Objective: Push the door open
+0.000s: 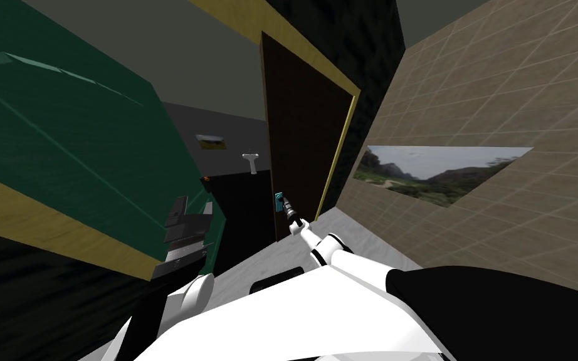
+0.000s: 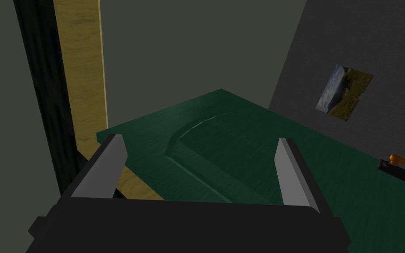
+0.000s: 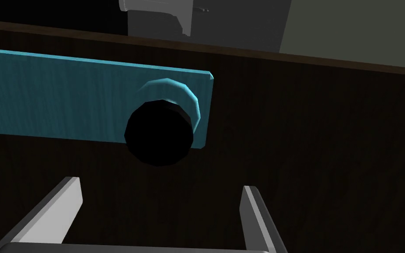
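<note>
A dark brown door (image 1: 303, 150) stands ajar in a yellow wooden frame (image 1: 338, 160), with a teal handle plate (image 1: 278, 200) near its free edge. My right gripper (image 1: 286, 204) reaches up to that plate. Close up, the teal plate (image 3: 65, 101) carries a black round knob (image 3: 159, 132), and my right gripper (image 3: 160, 204) is open just short of the dark door face (image 3: 320, 145), beside the knob, with nothing between its fingers. My left gripper (image 2: 199, 169) is open and empty, held up on my left (image 1: 184, 225).
A large dark green panel (image 1: 62, 144) with a yellow edge slants close on my left. A tan tiled wall (image 1: 501, 106) with a landscape picture (image 1: 438, 172) runs along my right. Through the gap are a grey wall, a white sink (image 1: 251, 160) and a small picture (image 1: 211, 142).
</note>
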Controlling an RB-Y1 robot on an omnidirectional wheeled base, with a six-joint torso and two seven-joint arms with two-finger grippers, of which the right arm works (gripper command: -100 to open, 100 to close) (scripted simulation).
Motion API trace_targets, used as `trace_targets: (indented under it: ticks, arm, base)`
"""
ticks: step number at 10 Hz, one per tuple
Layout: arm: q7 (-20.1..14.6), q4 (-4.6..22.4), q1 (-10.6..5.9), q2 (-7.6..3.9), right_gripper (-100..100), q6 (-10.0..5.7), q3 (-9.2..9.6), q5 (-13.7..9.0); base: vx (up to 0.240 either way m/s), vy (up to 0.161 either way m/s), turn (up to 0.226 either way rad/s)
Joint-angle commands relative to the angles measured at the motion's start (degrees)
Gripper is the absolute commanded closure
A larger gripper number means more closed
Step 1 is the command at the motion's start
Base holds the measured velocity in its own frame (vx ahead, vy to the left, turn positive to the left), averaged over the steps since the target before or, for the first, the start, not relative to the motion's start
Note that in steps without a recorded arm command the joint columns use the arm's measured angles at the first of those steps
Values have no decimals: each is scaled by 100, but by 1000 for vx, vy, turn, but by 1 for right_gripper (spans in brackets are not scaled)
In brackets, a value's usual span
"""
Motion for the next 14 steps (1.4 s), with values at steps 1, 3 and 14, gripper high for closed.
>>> trace_targets:
  ticks: [1,3,14]
  arm:
    - [5,-35,34,8,-100,1,-11,-3]
    - [14,-23,48,89,-100,-21,-32,-11]
    - [77,-12,43,-53,100,1,-185,-72]
  base:
    - [208,66,26]
    - [216,43,30]
    - [53,30,-11]
